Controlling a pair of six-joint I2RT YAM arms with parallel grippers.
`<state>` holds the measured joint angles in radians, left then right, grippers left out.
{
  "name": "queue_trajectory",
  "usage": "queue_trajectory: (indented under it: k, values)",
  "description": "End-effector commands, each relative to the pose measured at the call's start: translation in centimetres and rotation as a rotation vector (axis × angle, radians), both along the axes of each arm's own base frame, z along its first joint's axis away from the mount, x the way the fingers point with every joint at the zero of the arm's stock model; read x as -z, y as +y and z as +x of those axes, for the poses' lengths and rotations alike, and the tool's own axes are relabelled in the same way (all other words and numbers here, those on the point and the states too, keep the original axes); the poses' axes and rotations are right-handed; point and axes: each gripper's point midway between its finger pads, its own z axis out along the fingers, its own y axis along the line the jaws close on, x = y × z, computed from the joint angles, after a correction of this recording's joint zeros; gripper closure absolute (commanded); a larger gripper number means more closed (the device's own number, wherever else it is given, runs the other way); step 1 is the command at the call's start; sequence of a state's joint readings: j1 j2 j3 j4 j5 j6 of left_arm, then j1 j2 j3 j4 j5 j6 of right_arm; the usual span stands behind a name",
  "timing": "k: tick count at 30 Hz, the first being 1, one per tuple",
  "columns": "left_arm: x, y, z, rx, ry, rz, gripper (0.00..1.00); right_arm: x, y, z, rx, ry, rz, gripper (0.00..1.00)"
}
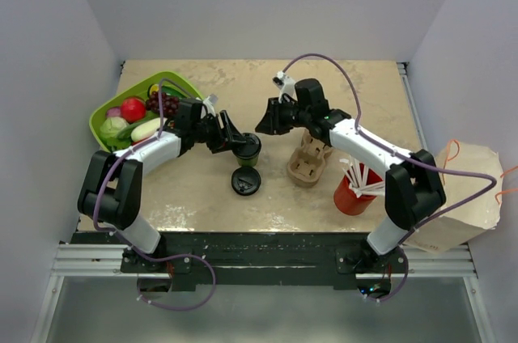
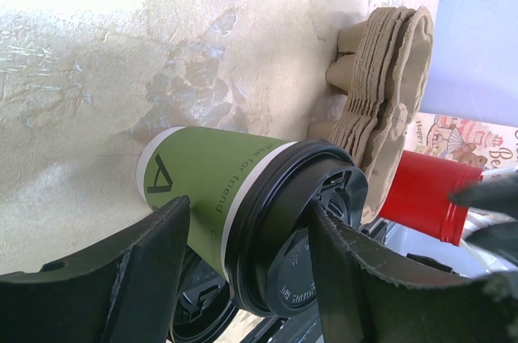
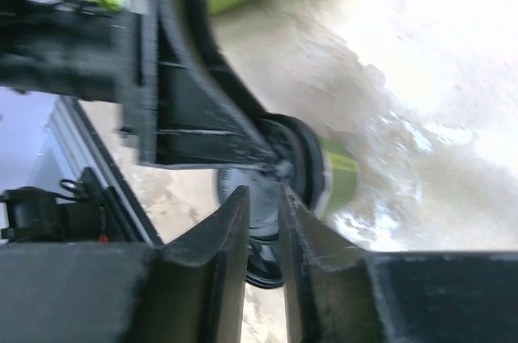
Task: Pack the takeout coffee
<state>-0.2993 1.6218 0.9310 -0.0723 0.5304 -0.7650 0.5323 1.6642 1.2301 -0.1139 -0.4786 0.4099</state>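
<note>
One green cup (image 1: 250, 151), with a pale band under its black lid and dark print on its side, stands on the counter (image 1: 202, 197) just left of the carrier stack (image 1: 307, 161). The left pincer (image 2: 249, 212) is clamped on it. One loose lid (image 1: 245, 181) lies near-left of the stack. One red cup (image 1: 350, 196) of white straws (image 1: 356, 171) stands to its right. One basket (image 1: 99, 116) of produce sits far left. The right pincer (image 3: 263, 193), slightly apart and empty, hangs just beyond the stack.

Green cup (image 2: 212, 185), side wall: a bold black angular mark that reads as an "A" or a "4". Beside it a thin line of black print runs around the cup; "for friend" is legible, the rest is not.

Black lid (image 2: 301, 234): raised lettering, too small to read.

Printed panel (image 2: 468, 139) behind the red cup (image 2: 425, 193): letters that look like "Be", cut off at the frame edge.

Top and right wrist views: nothing legible.
</note>
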Motion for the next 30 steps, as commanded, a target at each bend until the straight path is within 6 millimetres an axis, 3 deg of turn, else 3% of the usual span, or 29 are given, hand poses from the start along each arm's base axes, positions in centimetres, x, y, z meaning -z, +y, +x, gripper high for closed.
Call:
queue_trajectory:
  k: [1, 3, 4, 6, 7, 10, 12, 15, 17, 21, 24, 25, 27, 30]
  values:
    - [5.7, 2.9, -2.7, -0.026, 0.152, 0.193, 0.37, -2.2, 1.4, -0.6, -0.057, -0.086, 0.021, 0.80]
    - [5.6, 3.0, -2.7, -0.027, 0.152, 0.194, 0.37, -0.2, 1.6, -1.5, -0.088, -0.029, 0.014, 0.85]
    - [5.5, 3.0, -2.7, -0.030, 0.150, 0.193, 0.37, 2.2, 1.5, -2.0, -0.093, 0.027, -0.010, 0.88]
    - [5.5, 3.0, -2.7, -0.029, 0.149, 0.194, 0.37, 4.9, 1.5, -2.5, -0.107, 0.088, -0.046, 0.91]
    - [5.4, 3.0, -2.7, -0.029, 0.146, 0.193, 0.37, 7.6, 0.8, -2.6, -0.082, 0.155, -0.109, 0.92]
    - [5.4, 3.0, -2.7, -0.031, 0.147, 0.196, 0.37, 10.4, -0.8, -2.1, -0.006, 0.195, -0.220, 0.95]
    - [5.5, 3.1, -2.7, -0.034, 0.150, 0.202, 0.37, 9.5, -0.5, -2.1, -0.019, 0.176, -0.200, 0.95]
    - [5.5, 3.0, -2.8, -0.032, 0.152, 0.200, 0.38, 6.1, 0.4, -1.2, -0.035, 0.113, -0.142, 0.89]
    - [5.3, 3.0, -2.7, -0.032, 0.145, 0.197, 0.38, 3.0, 1.4, -1.0, -0.071, 0.066, -0.079, 0.86]
    - [5.2, 3.0, -2.6, -0.027, 0.137, 0.195, 0.38, -5.2, 2.3, -0.3, -0.087, -0.131, 0.057, 0.82]
    - [5.2, 3.0, -2.6, -0.023, 0.136, 0.196, 0.38, -7.9, 2.3, 0.1, -0.082, -0.234, 0.092, 0.88]
    - [5.2, 3.0, -2.7, -0.022, 0.137, 0.195, 0.38, -7.6, 2.4, 0.1, -0.088, -0.238, 0.096, 0.94]
    - [5.2, 3.0, -2.7, -0.021, 0.139, 0.196, 0.38, -6.5, 2.6, -0.4, -0.122, -0.211, 0.088, 0.96]
    - [5.1, 2.9, -2.6, -0.020, 0.138, 0.197, 0.38, -1.3, 2.5, -1.2, -0.137, -0.090, 0.021, 1.00]
